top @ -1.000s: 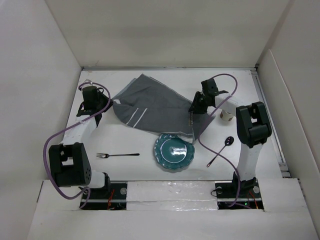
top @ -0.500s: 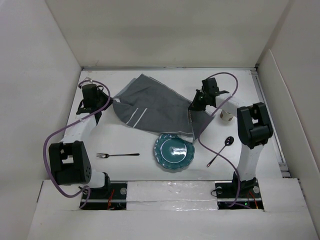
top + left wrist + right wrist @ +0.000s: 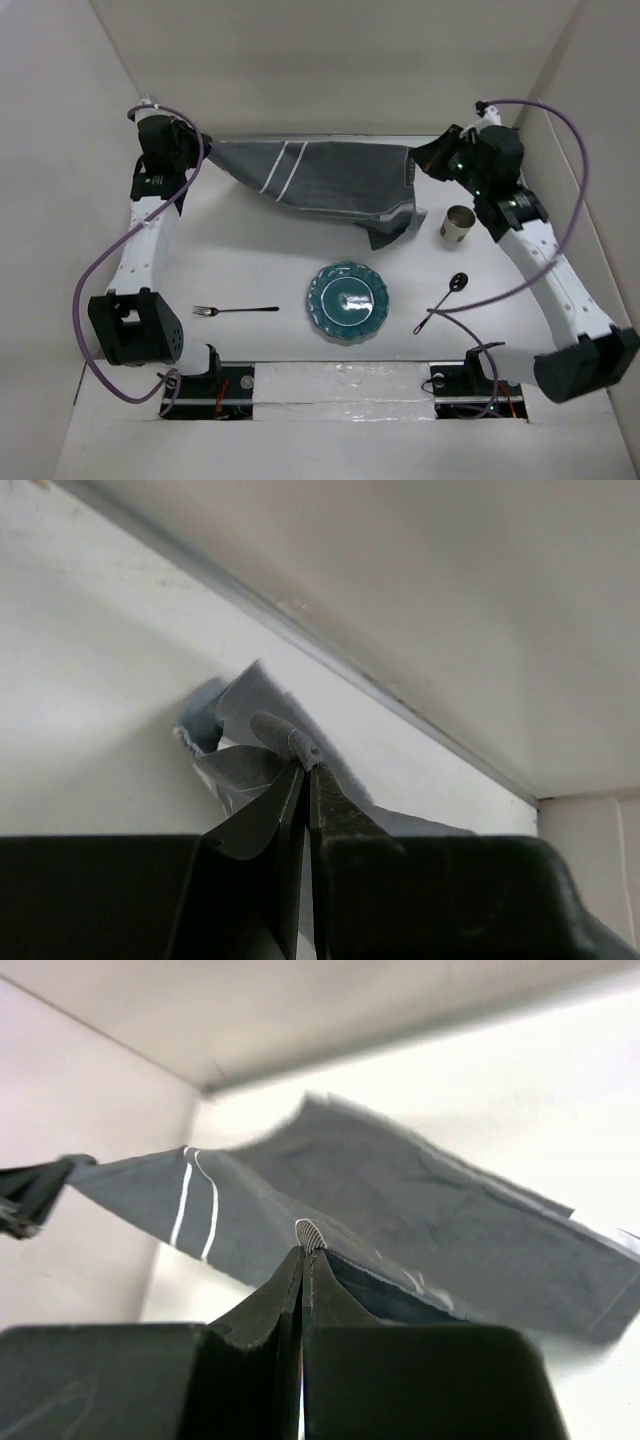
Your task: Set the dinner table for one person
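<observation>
The grey striped cloth (image 3: 320, 180) hangs stretched above the back of the white dinner table (image 3: 250, 260), and its right end droops down to the surface. My left gripper (image 3: 207, 150) is shut on the cloth's left corner. In the left wrist view, a bunched fold of cloth (image 3: 240, 765) sticks out of the left gripper (image 3: 303, 766). My right gripper (image 3: 420, 160) is shut on the right corner. In the right wrist view, the cloth (image 3: 420, 1210) spreads away from the pinched tips of the right gripper (image 3: 303, 1252). A teal plate (image 3: 347, 301) sits at front centre.
A fork (image 3: 235, 310) lies left of the plate and a dark spoon (image 3: 445, 297) lies to its right. A small metal cup (image 3: 457, 224) stands under the right arm. White walls enclose the back and both sides.
The right gripper closed on the cloth. Both arms rose and moved apart toward the back corners. This lifted the cloth off the table and pulled it into a taut band.
</observation>
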`<state>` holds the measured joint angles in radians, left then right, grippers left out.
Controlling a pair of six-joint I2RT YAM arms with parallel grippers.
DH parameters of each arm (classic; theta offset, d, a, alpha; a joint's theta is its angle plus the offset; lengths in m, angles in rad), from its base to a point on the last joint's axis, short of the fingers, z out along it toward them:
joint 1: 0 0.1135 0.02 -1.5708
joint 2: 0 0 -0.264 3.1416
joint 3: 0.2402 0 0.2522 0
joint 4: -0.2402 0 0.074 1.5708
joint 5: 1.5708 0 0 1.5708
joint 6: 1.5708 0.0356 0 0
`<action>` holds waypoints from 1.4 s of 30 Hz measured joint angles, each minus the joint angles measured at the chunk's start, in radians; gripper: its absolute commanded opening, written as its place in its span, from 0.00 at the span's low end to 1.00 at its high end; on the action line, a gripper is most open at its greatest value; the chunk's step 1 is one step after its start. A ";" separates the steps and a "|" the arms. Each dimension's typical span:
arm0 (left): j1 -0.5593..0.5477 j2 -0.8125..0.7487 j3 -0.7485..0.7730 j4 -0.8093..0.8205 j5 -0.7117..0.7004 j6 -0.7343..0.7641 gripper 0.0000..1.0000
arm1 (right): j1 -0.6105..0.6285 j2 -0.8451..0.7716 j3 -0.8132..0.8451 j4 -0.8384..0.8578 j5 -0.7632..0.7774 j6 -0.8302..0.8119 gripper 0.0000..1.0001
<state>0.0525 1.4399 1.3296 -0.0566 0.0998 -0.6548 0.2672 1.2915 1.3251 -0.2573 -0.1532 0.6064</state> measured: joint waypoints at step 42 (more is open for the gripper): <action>-0.002 0.085 0.253 0.035 0.046 -0.051 0.00 | -0.215 0.420 0.537 0.006 -0.100 0.045 0.00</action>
<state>0.0509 1.5246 1.5826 -0.0216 0.1455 -0.7055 0.0525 1.7119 1.8626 -0.2508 -0.2535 0.6518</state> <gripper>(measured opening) 0.013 0.010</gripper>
